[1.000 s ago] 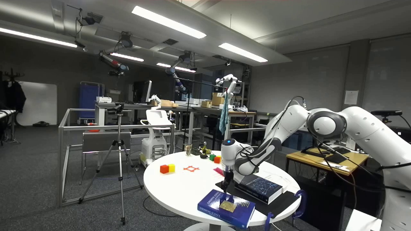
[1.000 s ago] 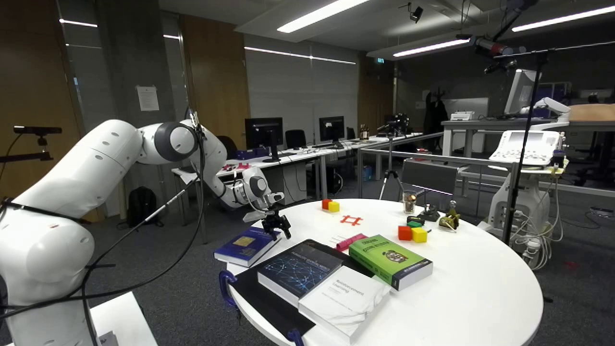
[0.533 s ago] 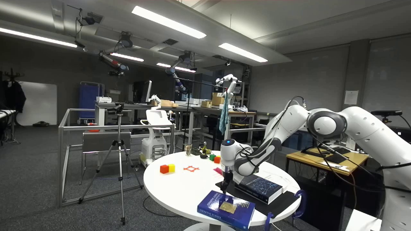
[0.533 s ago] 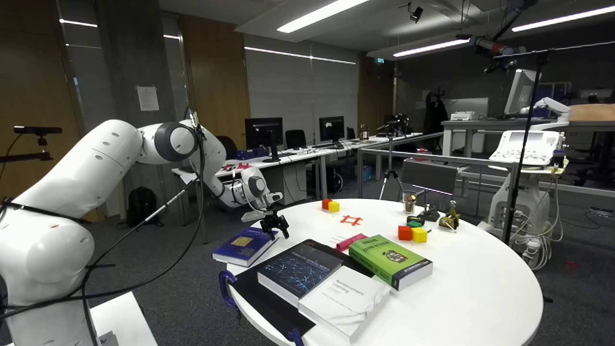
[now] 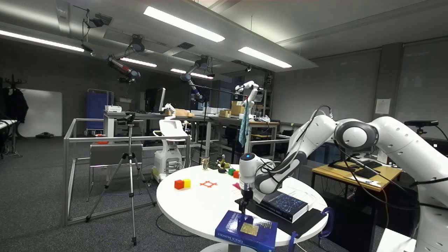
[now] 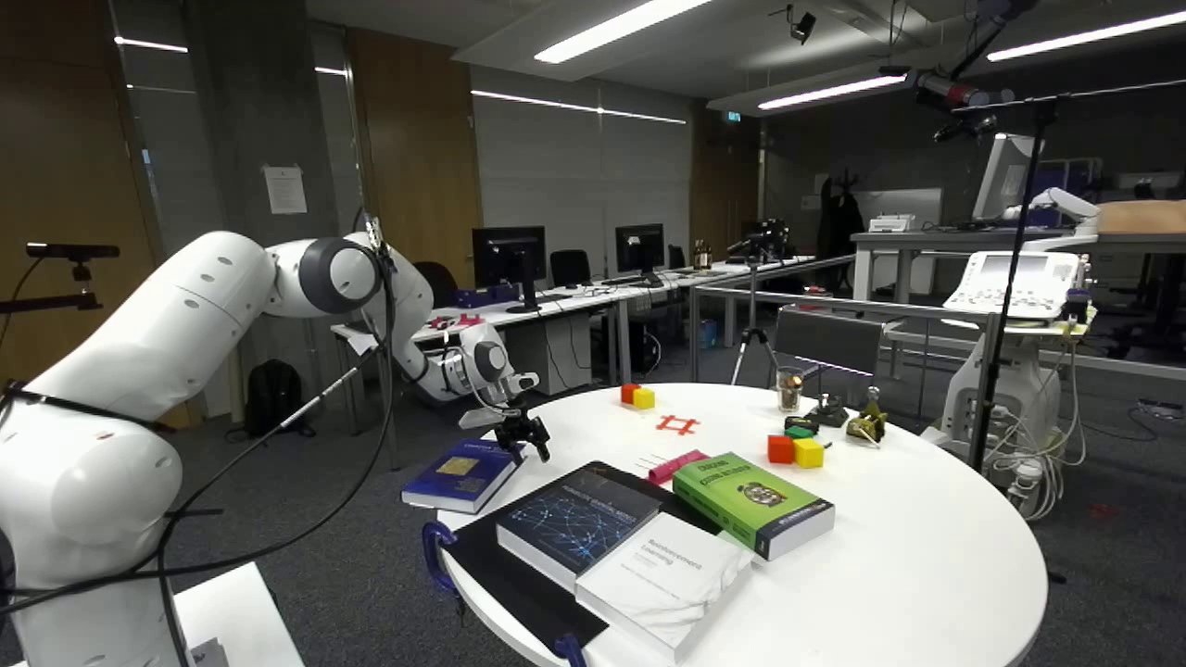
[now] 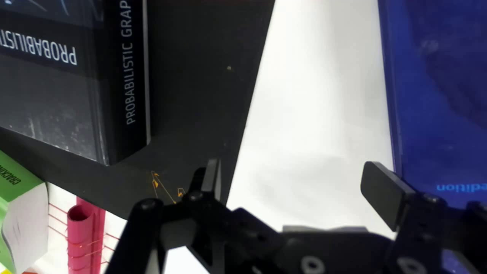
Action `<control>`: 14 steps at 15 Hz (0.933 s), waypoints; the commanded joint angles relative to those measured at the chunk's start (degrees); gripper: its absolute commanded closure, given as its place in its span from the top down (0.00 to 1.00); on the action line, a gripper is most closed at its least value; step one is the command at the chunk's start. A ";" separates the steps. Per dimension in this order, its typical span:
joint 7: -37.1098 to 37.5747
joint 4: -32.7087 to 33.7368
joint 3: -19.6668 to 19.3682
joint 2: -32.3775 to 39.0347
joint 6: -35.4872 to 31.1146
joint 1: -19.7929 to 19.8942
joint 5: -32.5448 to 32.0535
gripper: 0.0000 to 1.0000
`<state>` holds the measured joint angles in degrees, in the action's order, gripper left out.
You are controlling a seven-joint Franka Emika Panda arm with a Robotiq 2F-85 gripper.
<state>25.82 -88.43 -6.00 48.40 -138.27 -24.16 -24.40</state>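
Robotics laboratory, identified by the following: a white robot arm (image 5: pixel 402 143), stationed beside a round tabletop (image 5: pixel 190 206) laid with textbooks (image 5: pixel 232 228); further arms (image 5: pixel 125 69), suspended from the ceiling (image 5: pixel 315 21); a tripod (image 5: pixel 131 156); a white equipment console (image 6: pixel 1042 287); computer monitors (image 6: pixel 508 255), ranged in the background.

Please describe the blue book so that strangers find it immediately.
Find the round white table, then the flat black mat at its edge. Beside this mat, near the open black gripper, lies a thick glossy blue book. Unlike the black book, green book and white book, it bears a gold square.
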 commanded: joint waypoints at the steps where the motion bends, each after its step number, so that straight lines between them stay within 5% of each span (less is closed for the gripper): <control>1: -1.25 0.78 0.84 0.39 2.67 -0.67 1.34 1.00; 14: -0.13 -0.46 0.21 -2.20 2.92 -1.52 0.81 1.00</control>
<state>25.83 -88.43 -5.52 48.35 -138.25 -24.66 -24.37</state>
